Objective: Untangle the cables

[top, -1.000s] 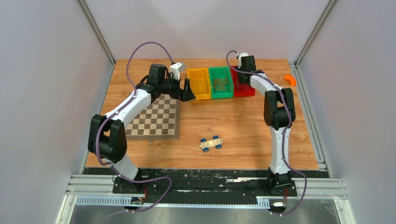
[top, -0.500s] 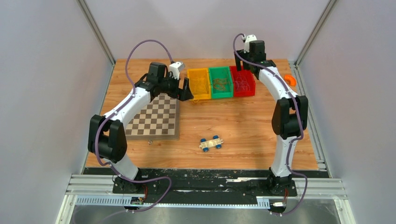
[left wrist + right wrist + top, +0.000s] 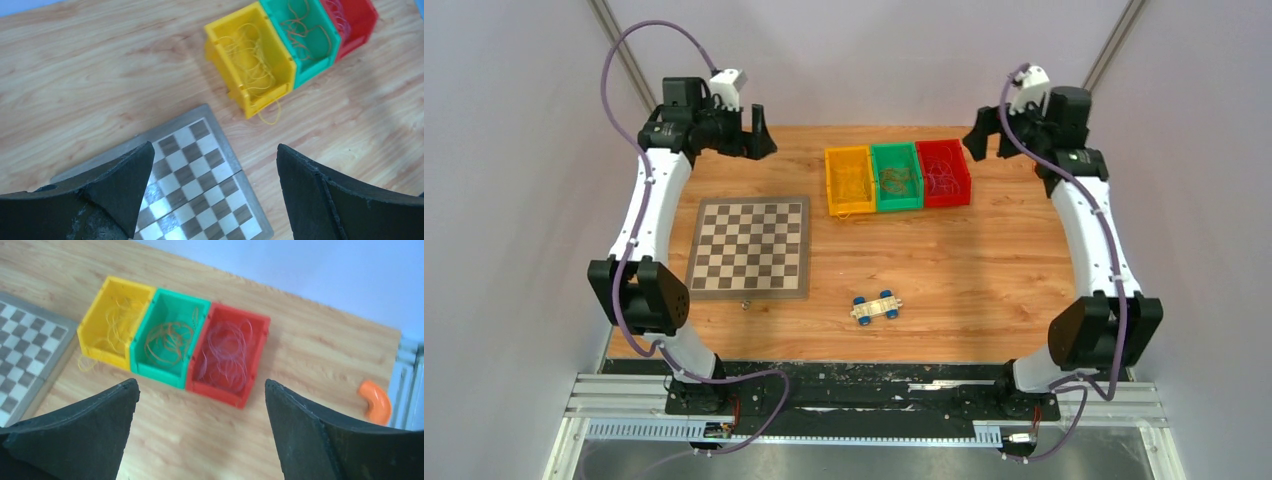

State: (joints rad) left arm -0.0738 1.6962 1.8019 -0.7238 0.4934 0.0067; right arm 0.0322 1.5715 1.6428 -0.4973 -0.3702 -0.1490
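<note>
The cables lie sorted in three bins at the back of the table. Thin yellow cables (image 3: 252, 60) fill the yellow bin (image 3: 849, 205), and one loop (image 3: 270, 112) hangs over its front wall onto the wood. Orange cables (image 3: 170, 340) curl in the green bin (image 3: 896, 205). Pale reddish cables (image 3: 227, 352) sit in the red bin (image 3: 944, 198). My left gripper (image 3: 759, 132) (image 3: 215, 146) hovers high at the back left, open and empty. My right gripper (image 3: 982, 132) (image 3: 201, 382) hovers high right of the red bin, open and empty.
A chessboard (image 3: 751, 247) lies at the left of the table below my left gripper. A small toy car with blue wheels (image 3: 876, 307) sits near the front centre. An orange curved piece (image 3: 375, 400) lies by the right edge rail.
The right gripper rose out of the red bin, opened and swung right. The left arm lifted away from the yellow bin and moved back left, still open.
</note>
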